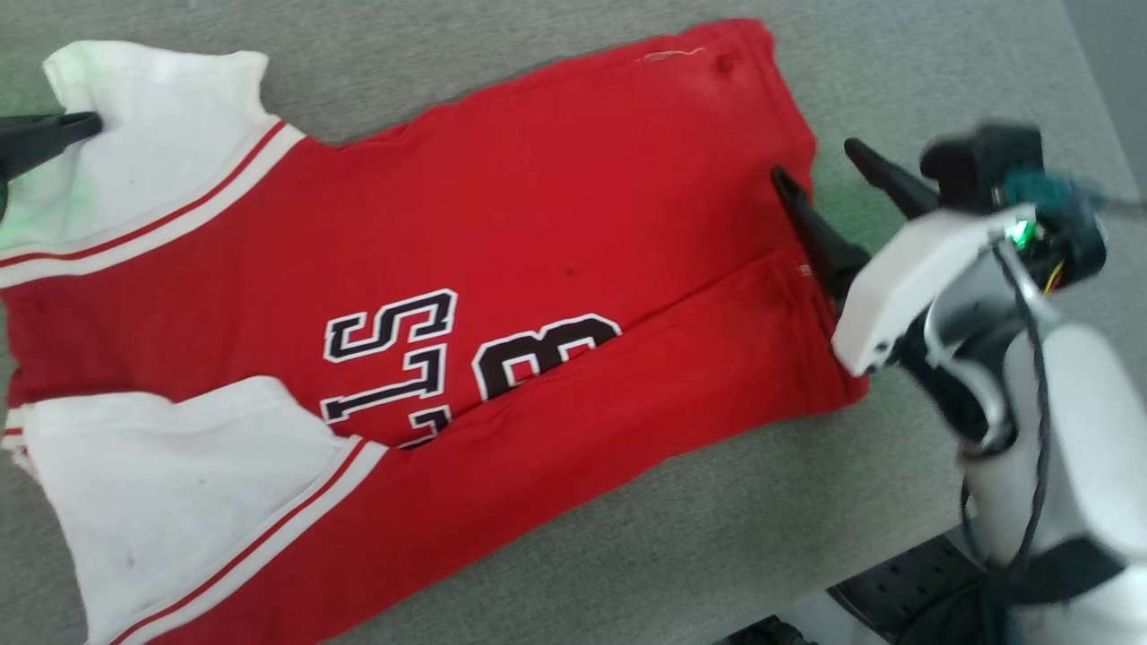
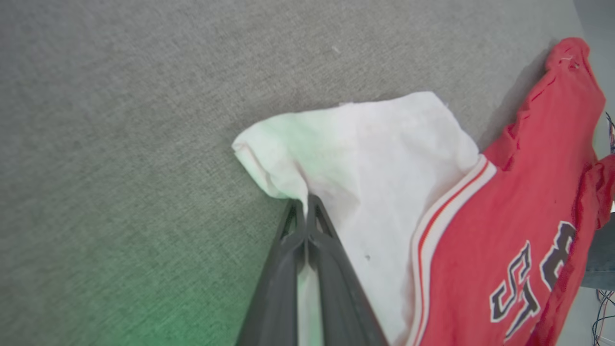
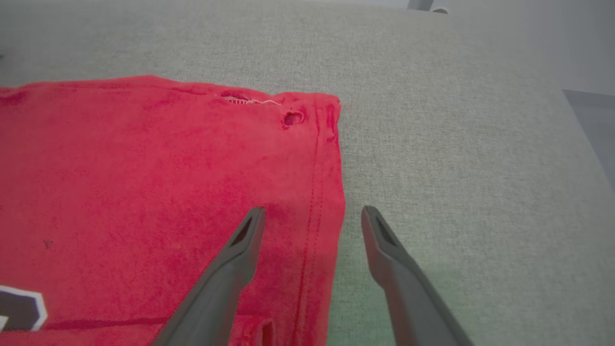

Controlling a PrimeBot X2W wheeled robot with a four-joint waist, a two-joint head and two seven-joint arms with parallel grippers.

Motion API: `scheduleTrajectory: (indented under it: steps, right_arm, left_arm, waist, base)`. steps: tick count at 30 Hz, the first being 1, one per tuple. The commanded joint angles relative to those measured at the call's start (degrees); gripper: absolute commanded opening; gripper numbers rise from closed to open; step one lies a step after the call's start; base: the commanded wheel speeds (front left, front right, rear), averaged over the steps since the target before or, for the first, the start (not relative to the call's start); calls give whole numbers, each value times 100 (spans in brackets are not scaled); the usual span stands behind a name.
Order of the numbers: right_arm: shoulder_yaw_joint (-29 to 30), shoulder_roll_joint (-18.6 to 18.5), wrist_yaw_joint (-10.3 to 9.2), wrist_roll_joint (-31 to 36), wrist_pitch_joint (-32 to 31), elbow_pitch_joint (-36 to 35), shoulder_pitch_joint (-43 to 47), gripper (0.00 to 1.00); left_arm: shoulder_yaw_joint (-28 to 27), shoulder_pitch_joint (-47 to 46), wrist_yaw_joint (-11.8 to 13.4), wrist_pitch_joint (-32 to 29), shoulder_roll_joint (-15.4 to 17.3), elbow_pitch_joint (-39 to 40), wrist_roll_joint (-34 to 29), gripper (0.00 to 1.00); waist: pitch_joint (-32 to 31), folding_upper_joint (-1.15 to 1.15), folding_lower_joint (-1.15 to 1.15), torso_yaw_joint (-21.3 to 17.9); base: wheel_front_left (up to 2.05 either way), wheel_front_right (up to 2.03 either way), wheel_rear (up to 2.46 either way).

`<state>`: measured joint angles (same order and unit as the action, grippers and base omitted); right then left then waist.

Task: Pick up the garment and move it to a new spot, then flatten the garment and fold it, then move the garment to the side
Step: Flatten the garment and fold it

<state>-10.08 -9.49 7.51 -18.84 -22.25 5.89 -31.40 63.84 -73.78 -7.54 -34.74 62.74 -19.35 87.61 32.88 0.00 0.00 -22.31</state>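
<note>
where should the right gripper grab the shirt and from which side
Take the garment by its stitched hem, coming in from the bare table on the robot's right. That edge lies flat and free, and the open right gripper straddles it, while the left gripper pinches the white sleeve at the opposite end.

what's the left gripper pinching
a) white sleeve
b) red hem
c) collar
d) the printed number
a: in the left wrist view the left gripper is shut on the edge of the white sleeve, where the fabric bunches at its tips.
</note>
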Motion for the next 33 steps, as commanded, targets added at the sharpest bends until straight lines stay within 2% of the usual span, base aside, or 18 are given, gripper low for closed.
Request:
scheduleTrajectory:
  steps: [1,4,10,13,21,22,25,33]
  right_arm:
    - [-19,-73,-5,-157,-265,139,-232,100]
    - [2,-262,-5,-435,-810,511,-820,100]
    - [177,-349,-5,-708,-1418,1327,-1778,100]
    - [280,-261,-4,-664,-1663,1741,-2075,100]
    - [428,-144,-4,-571,-2040,2199,-2490,99]
    - [458,-148,-4,-533,-2089,2263,-2513,63]
    - [473,-111,-4,-490,-2244,2377,-2516,0]
    - [551,-303,-4,-552,-1915,2141,-2399,0]
  left_arm:
    - [6,-77,12,56,-78,6,-121,0]
    - [25,-138,12,101,-214,17,-103,0]
    - [51,-276,12,137,-370,89,-128,0]
    - [75,-325,12,154,-440,112,-155,0]
    - [159,-426,12,262,-615,162,-176,0]
    - [162,-435,12,292,-630,183,-167,0]
    - [171,-474,12,410,-678,216,-178,0]
    - [117,-333,12,1031,-767,533,-82,0]
  waist:
    - [11,0,0,108]
    - [41,0,0,239]
    - [178,0,0,426]
    - [241,0,0,513]
    - [312,0,0,705]
    - [315,0,0,726]
    - [316,0,0,783]
    - [-4,0,0,968]
  base:
    - [0,0,0]
    - [0,0,0]
    - [0,0,0]
    - [0,0,0]
    - [0,0,0]
    - [0,0,0]
    - [0,0,0]
    - [0,0,0]
